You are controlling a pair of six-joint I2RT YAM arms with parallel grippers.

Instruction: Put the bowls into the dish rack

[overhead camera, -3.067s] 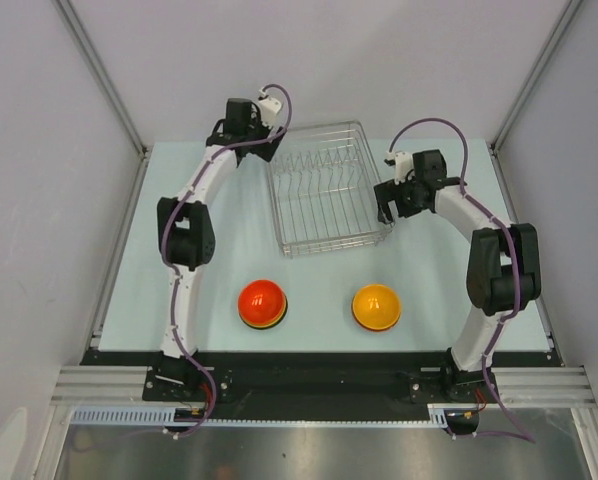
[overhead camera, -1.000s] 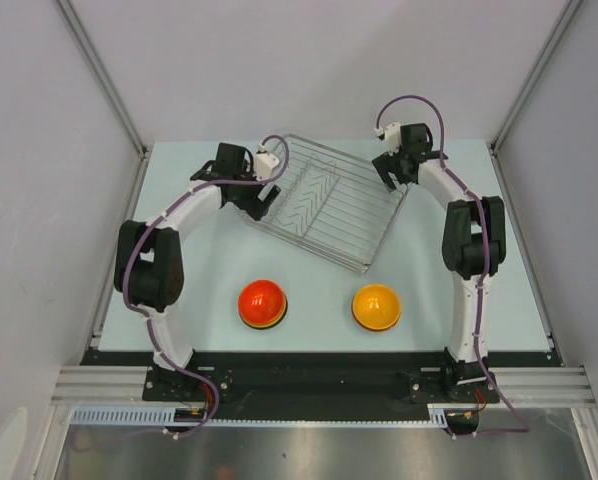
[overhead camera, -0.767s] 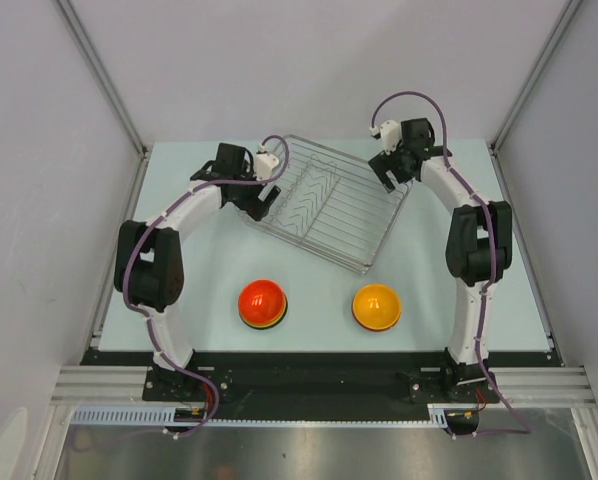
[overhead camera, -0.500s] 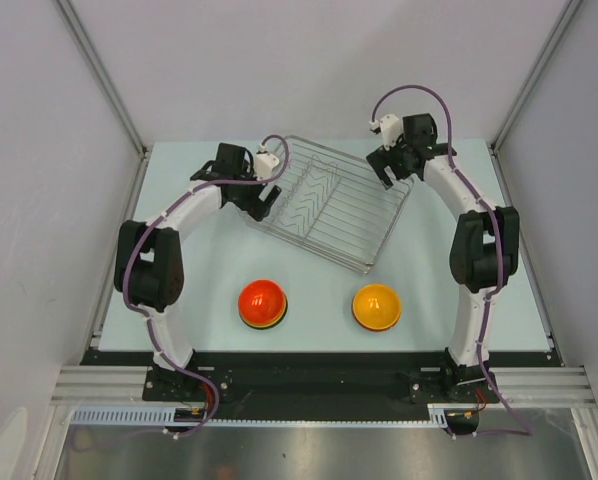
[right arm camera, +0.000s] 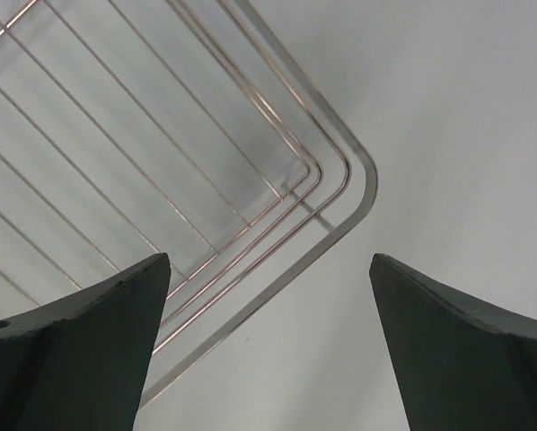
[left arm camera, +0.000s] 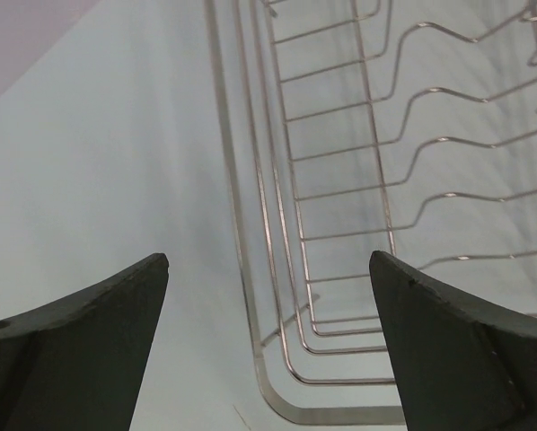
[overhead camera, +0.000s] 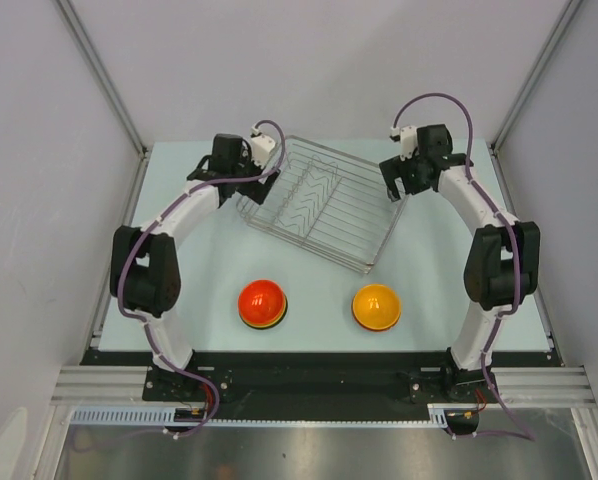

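Note:
The silver wire dish rack point(overhead camera: 324, 205) lies skewed at the back of the table, with nothing in it. A red bowl point(overhead camera: 262, 300) sits upside down on a small stack at the front left. An orange bowl point(overhead camera: 376, 305) sits upside down at the front right. My left gripper point(overhead camera: 257, 188) is open over the rack's left corner; in the left wrist view that corner point(left arm camera: 270, 392) shows between the spread fingers of the gripper point(left arm camera: 268, 260). My right gripper point(overhead camera: 397, 187) is open over the rack's right corner point(right arm camera: 369, 175), with its fingers point(right arm camera: 268, 260) apart and empty.
The pale table point(overhead camera: 179, 290) is closed in by grey walls on the left, the right and the back. A black rail point(overhead camera: 319, 365) runs along the near edge by the arm bases.
Since three seconds ago the rack has been turned clockwise. In the last second my left gripper pulled back from the rack's left corner and my right gripper shifted right; the rack stayed put.

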